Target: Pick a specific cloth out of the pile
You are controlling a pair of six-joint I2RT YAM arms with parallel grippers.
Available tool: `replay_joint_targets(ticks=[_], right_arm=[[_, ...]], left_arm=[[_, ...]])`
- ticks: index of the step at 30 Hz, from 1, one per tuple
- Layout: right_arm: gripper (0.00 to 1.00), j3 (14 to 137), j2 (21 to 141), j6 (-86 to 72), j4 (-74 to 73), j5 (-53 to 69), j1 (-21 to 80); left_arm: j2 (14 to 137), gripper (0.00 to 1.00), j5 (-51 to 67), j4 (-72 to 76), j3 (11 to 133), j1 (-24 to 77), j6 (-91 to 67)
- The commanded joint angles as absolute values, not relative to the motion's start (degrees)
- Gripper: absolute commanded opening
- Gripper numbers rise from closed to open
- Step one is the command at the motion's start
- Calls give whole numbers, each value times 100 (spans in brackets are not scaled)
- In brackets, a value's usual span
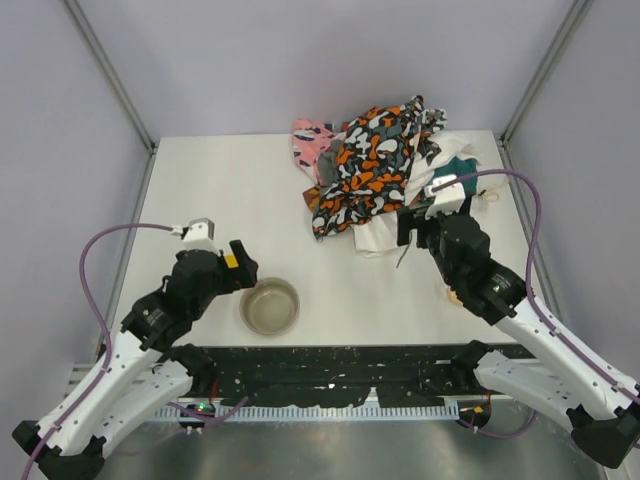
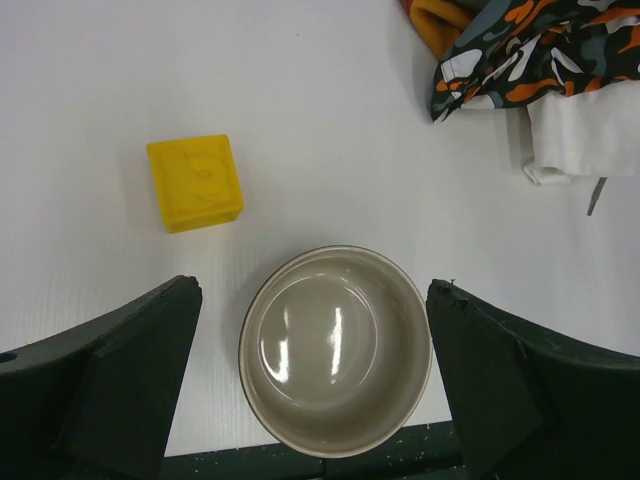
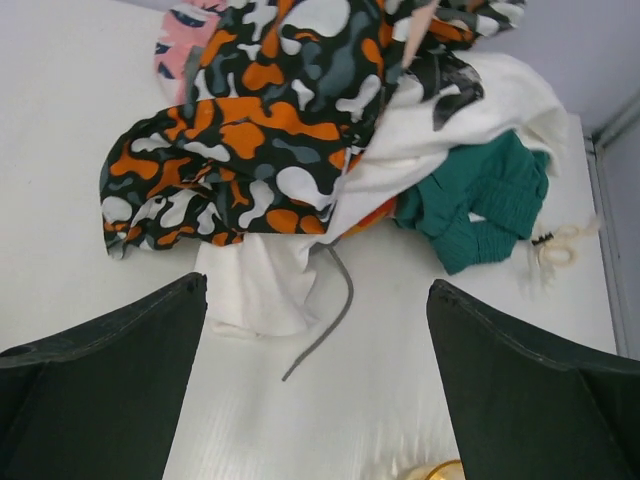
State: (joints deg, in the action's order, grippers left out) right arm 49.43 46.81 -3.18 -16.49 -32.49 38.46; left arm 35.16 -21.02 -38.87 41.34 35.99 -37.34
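Note:
The pile [image 1: 375, 160] of mixed fabrics lies at the table's far right, with the orange-black-white print on top; it also fills the top of the right wrist view [image 3: 270, 150]. The grey cloth shows between the pink cloth and the print. A thin grey cord [image 3: 335, 310] trails out from under the white fabric [image 3: 260, 280]. My right gripper [image 1: 415, 232] is open and empty, just in front of the pile, with the cord between its jaws [image 3: 315, 285]. My left gripper [image 1: 238, 265] is open and empty over the bowl [image 2: 335, 350], far left of the pile.
A yellow block [image 2: 195, 182] sits left of the bowl. A teal cloth [image 3: 480, 205] and scissors [image 3: 560, 245] lie at the pile's right side. A small golden object [image 3: 435, 470] lies near my right wrist. Frame posts stand at the table's far corners.

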Motion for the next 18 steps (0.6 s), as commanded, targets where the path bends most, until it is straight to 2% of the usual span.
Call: replay_joint_targets(ticks=[1, 4, 6, 8, 11, 13, 18], right_arm=[[95, 4886, 4771, 1826, -597, -1505, 3850], [95, 5578, 5482, 3762, -1535, -504, 3841], [95, 6044, 6150, 5195, -2458, -317, 3850], [95, 6501, 6792, 5910, -3135, -466, 3745], [95, 7510, 7941, 6529, -3575, 163, 3516], [95, 8092, 8521, 7056, -4235, 19, 3463], [95, 7771, 9236, 7812, -3913, -686, 3358]], left_arm=[[3559, 100, -2232, -3639, 4342, 3586, -3709], [3603, 100, -2259, -3656, 4368, 3586, -3691], [3656, 100, -2276, -3674, 4386, 3586, -3674], [3709, 100, -2346, -3674, 4386, 3586, -3683], [3919, 100, -2399, -3507, 4377, 3586, -3665], [4095, 100, -2391, -3682, 4508, 3586, -3578], [4499, 100, -2497, -3499, 4570, 3525, -3516]])
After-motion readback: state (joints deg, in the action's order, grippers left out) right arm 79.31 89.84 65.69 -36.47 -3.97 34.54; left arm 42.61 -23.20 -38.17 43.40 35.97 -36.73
